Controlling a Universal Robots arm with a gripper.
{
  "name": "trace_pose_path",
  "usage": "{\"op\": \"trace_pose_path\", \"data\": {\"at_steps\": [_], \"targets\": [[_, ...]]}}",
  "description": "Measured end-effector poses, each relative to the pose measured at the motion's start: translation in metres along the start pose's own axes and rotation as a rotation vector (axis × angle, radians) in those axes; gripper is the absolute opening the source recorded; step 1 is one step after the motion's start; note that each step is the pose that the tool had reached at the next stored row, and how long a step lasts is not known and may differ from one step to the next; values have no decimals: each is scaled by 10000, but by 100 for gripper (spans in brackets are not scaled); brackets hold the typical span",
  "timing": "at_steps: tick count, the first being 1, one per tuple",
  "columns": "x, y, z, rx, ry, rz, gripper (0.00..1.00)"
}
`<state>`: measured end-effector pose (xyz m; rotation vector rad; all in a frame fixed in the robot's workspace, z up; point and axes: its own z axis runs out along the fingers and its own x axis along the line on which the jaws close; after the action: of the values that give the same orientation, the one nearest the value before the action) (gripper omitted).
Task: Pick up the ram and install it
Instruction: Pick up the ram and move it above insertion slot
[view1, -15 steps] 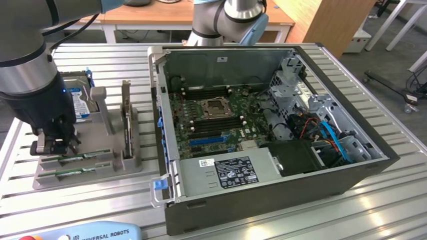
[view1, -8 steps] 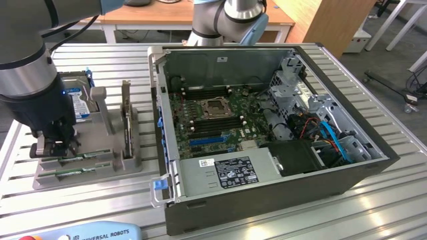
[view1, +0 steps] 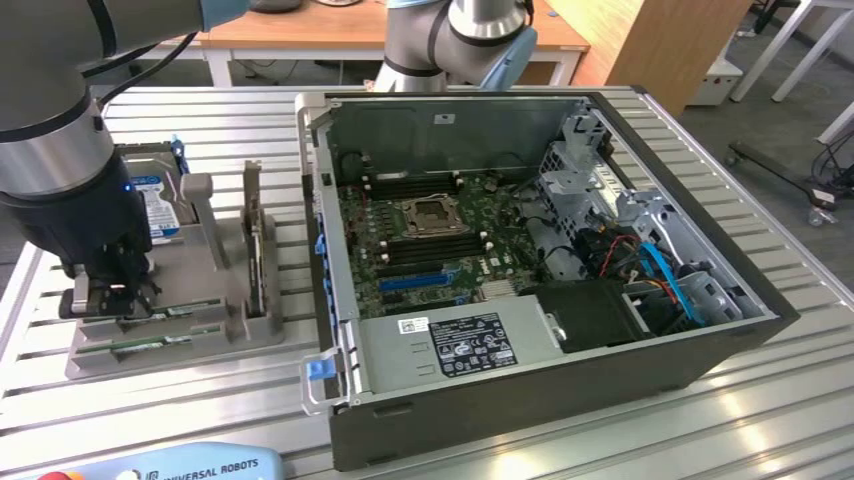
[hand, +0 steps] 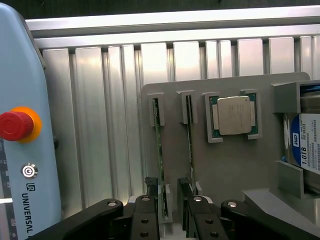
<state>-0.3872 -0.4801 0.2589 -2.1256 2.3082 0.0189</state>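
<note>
Two green ram sticks stand on edge in slots of a grey holder (hand: 225, 170). One ram stick (hand: 159, 150) runs between my fingertips; the other ram stick (hand: 190, 140) lies just beside one finger (hand: 184, 197). My gripper (hand: 167, 200) is open and straddles the end of the first stick, its pads on either side of it. In the exterior view my gripper (view1: 116, 298) hangs low over the near end of the holder (view1: 220, 330) at that view's left. The open computer case (view1: 534, 250) with its motherboard (view1: 427, 225) stands to the exterior view's right of the holder.
The holder also carries a processor chip (hand: 234, 115), a silver hard drive (view1: 154, 205) with a blue label, and an upright expansion card (view1: 251, 240). A teach pendant (view1: 174, 465) with a red stop button (hand: 12, 125) lies on the slatted table near the holder.
</note>
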Motion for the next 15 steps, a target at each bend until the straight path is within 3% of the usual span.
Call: {"op": "trace_pose_path", "data": {"at_steps": [15], "targets": [[41,-4,189,-1,1,1,29]]}}
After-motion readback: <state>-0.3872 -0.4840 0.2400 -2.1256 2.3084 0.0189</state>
